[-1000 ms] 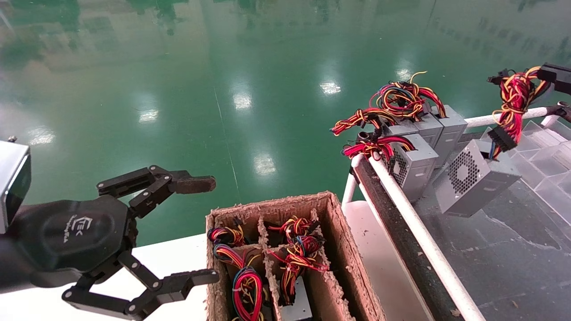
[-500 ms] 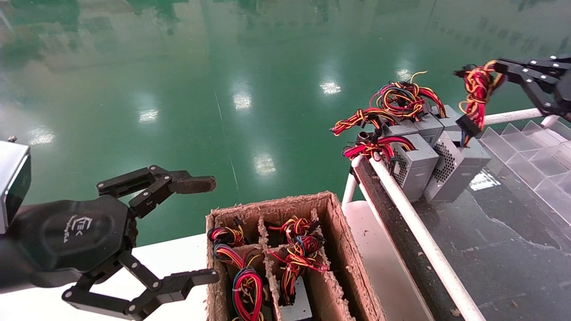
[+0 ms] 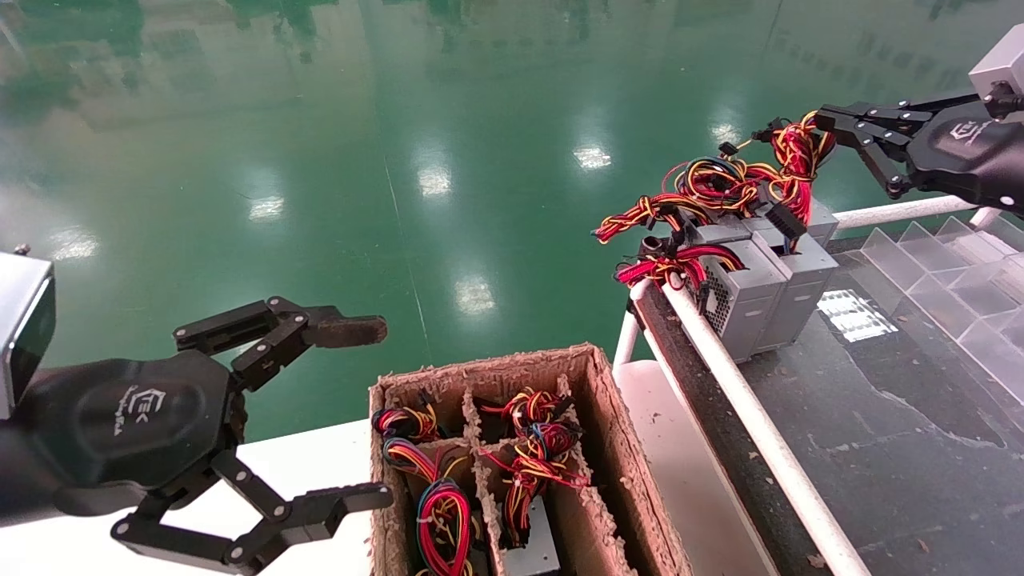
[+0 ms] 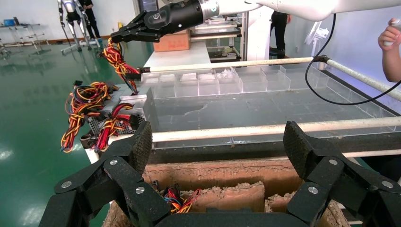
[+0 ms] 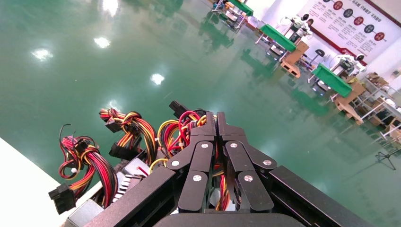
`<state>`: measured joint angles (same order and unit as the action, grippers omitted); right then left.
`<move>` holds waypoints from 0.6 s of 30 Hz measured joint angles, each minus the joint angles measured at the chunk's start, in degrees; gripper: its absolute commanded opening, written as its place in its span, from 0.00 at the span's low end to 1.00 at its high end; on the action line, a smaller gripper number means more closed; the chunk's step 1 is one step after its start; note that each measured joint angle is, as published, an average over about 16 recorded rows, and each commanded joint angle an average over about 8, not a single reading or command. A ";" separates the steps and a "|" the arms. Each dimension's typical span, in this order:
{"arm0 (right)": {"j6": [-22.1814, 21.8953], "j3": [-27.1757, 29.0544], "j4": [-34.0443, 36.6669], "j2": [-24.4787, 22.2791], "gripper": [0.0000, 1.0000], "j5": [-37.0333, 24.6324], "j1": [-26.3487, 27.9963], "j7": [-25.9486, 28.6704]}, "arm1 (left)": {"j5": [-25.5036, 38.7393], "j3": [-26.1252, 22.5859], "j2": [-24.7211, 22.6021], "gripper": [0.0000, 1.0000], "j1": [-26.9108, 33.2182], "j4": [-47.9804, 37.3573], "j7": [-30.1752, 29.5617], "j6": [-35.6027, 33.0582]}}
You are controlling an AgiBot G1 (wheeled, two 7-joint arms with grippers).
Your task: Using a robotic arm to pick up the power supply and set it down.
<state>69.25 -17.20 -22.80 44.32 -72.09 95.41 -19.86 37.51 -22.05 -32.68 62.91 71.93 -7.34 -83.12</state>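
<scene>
My right gripper point(image 3: 816, 120) point(image 5: 216, 124) is up at the far right and is shut on the red, yellow and black wire bundle point(image 3: 796, 148) point(image 5: 182, 127) of the power supply point(image 3: 802, 276). The silver-grey box stands upright on the dark belt, pressed against the row of like units. The left wrist view shows the same gripper point(image 4: 124, 35) with the wires point(image 4: 116, 56) hanging from it. My left gripper point(image 3: 364, 414) point(image 4: 218, 142) hangs open and holds nothing, low at the left beside the cardboard box.
Other power supplies point(image 3: 740, 296) with tangled wires stand at the belt's far end. A white rail point(image 3: 744, 400) edges the dark belt point(image 3: 880, 416). Clear plastic dividers point(image 3: 960, 264) line the right side. A divided cardboard box point(image 3: 596, 392) holds more units. A person's hand point(image 4: 390, 35) is beyond the belt.
My right gripper has carried the wire bundle leftward toward the row. The power supply went from hanging tilted to standing upright against the other units. The left arm has not moved.
</scene>
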 measured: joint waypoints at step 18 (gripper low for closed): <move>4.60 0.30 5.50 0.37 1.00 1.26 2.62 0.01 | -0.01 0.00 0.00 1.00 0.00 0.00 0.00 0.00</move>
<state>73.84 -16.91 -17.30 44.69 -70.84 98.02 -19.85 37.51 -22.05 -32.68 62.91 71.92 -7.34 -83.11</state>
